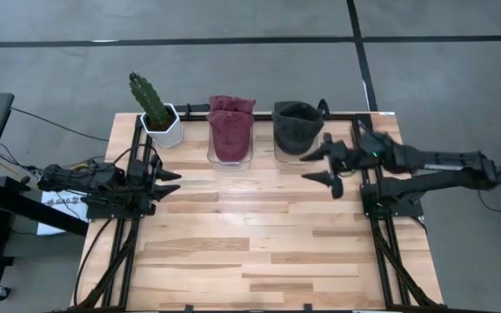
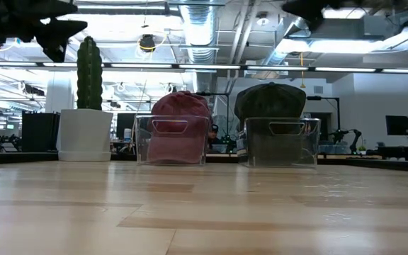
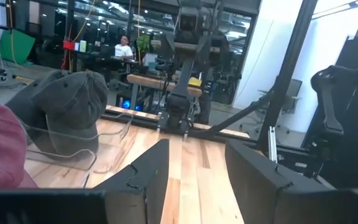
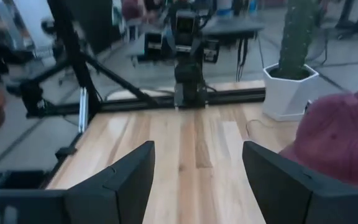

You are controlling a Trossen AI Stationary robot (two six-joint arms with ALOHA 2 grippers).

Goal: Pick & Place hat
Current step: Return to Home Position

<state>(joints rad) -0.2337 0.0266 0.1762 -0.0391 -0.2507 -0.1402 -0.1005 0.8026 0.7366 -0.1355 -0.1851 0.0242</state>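
Observation:
A dark grey hat [image 1: 297, 127] sits in a clear holder at the table's far edge, right of centre; it shows in the low view [image 2: 270, 103] and the left wrist view [image 3: 64, 102]. A maroon hat [image 1: 231, 128] sits in its own clear holder beside it [image 2: 180, 113] [image 4: 344, 140]. My right gripper [image 1: 324, 165] is open, raised above the table just near and right of the grey hat. My left gripper [image 1: 170, 182] is open over the table's left side, away from both hats.
A green cactus in a white pot [image 1: 157, 110] stands at the far left corner [image 2: 86, 106]. Black frame rails [image 1: 127, 235] run along both sides of the wooden table [image 1: 259, 252], whose middle and near parts are bare wood.

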